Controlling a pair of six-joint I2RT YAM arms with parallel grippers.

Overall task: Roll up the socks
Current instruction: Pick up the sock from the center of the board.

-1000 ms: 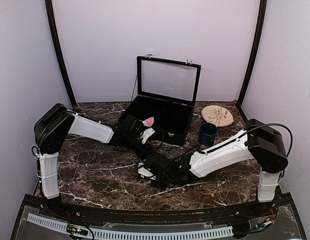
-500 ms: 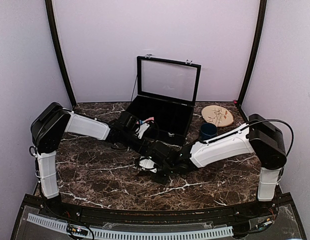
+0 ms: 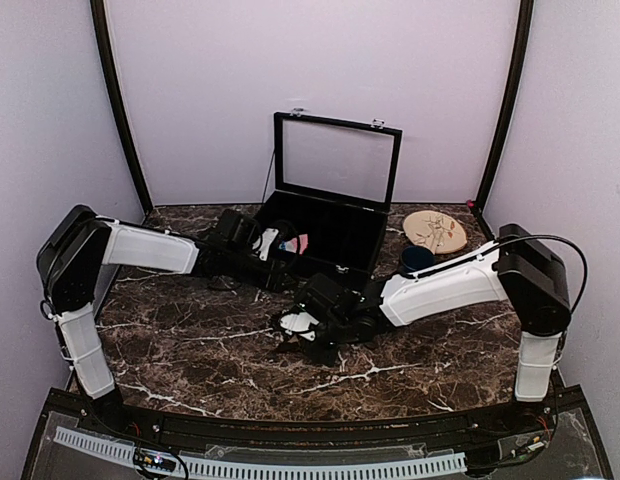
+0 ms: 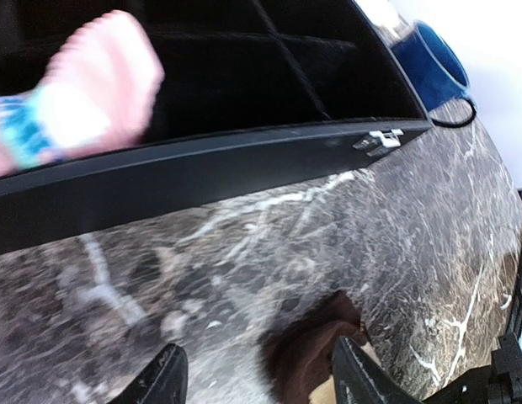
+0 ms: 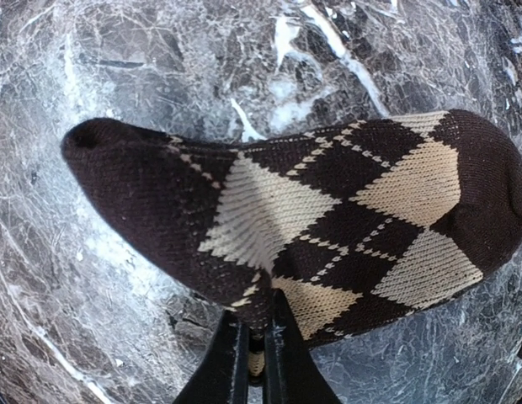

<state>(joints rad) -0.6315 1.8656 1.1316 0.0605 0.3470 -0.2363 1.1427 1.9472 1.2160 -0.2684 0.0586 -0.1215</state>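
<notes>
The pink sock (image 4: 76,93) with a teal and white band lies inside the front of the black box (image 4: 244,151), blurred; in the top view the pink sock (image 3: 299,243) shows at the box's front left. My left gripper (image 4: 261,379) is open and empty, low over the marble just in front of the box (image 3: 276,260). The dark brown argyle sock (image 5: 328,210) hangs spread over the table, pinched at its lower edge by my shut right gripper (image 5: 257,358). Its brown end also shows by my left gripper's right finger (image 4: 311,353). My right gripper (image 3: 306,325) is mid-table.
The black box (image 3: 362,268) stands at the back with its glass lid (image 3: 338,160) upright. A blue mug (image 3: 415,263) sits right of it, and a round wooden disc (image 3: 435,232) lies behind the mug. The mug (image 4: 434,55) also shows in the left wrist view.
My left gripper has let go of the pink sock at the box and drawn back to the left. My right gripper has held the brown sock in place.
</notes>
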